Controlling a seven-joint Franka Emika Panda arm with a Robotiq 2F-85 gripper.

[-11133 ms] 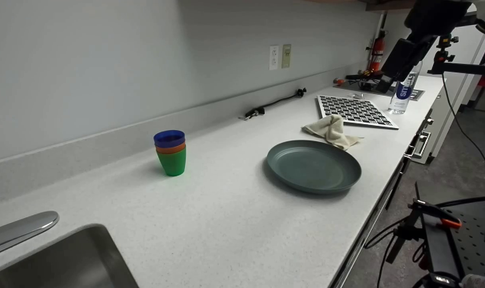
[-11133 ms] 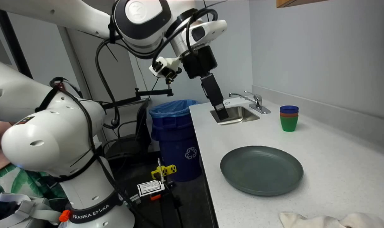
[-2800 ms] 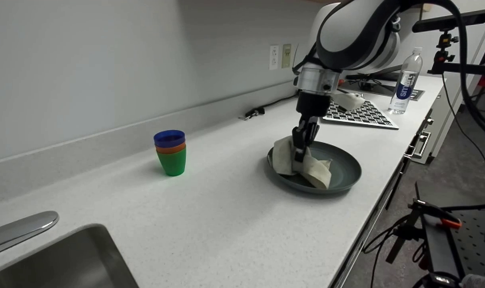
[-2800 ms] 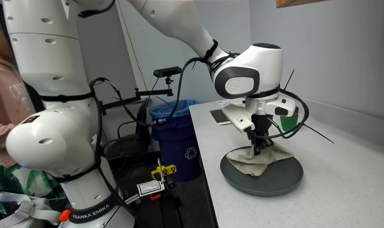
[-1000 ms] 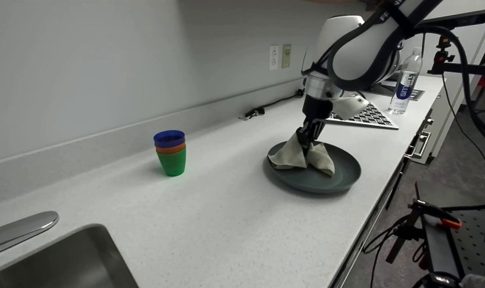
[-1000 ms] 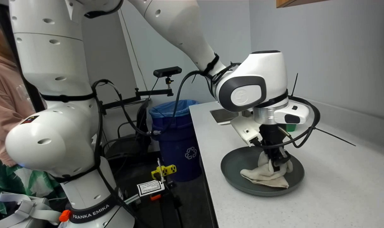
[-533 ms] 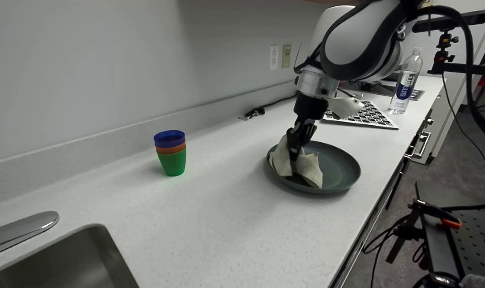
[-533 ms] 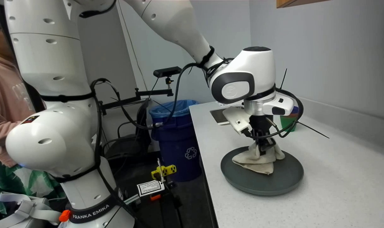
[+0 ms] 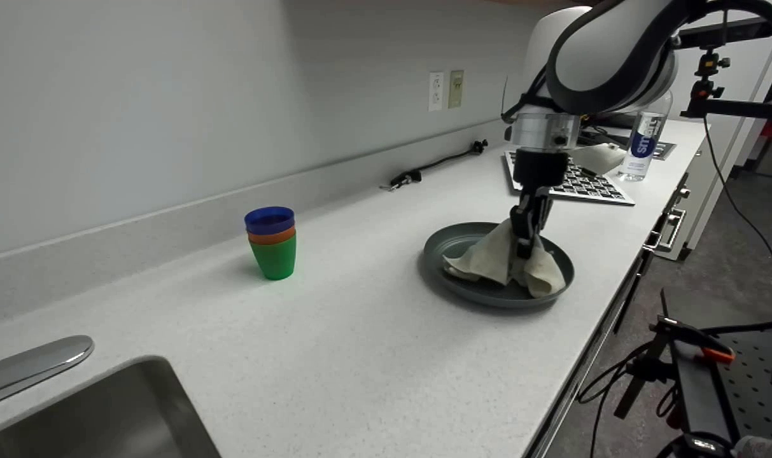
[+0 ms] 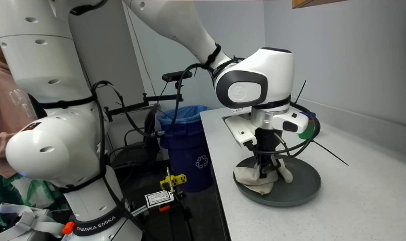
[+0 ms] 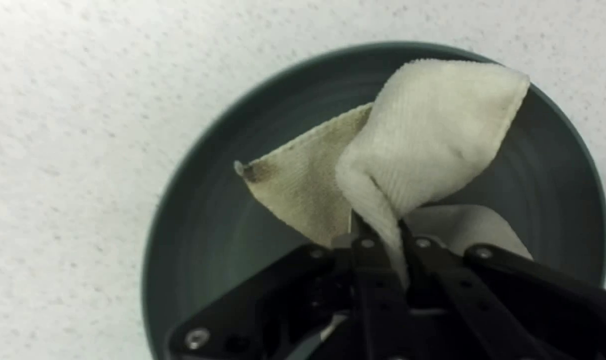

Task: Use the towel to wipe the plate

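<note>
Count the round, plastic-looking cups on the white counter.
3 show, stacked: blue cup on top, orange cup between, green cup at the bottom. Others could be nested inside, hidden.

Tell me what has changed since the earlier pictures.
The towel lay crumpled on the counter beside the plate; the gripper has since taken hold of it and brought it onto the plate. Over the last half second it shifted the towel toward the counter's front edge. The plate, the stacked cups and the water bottle sit about where they were.
</note>
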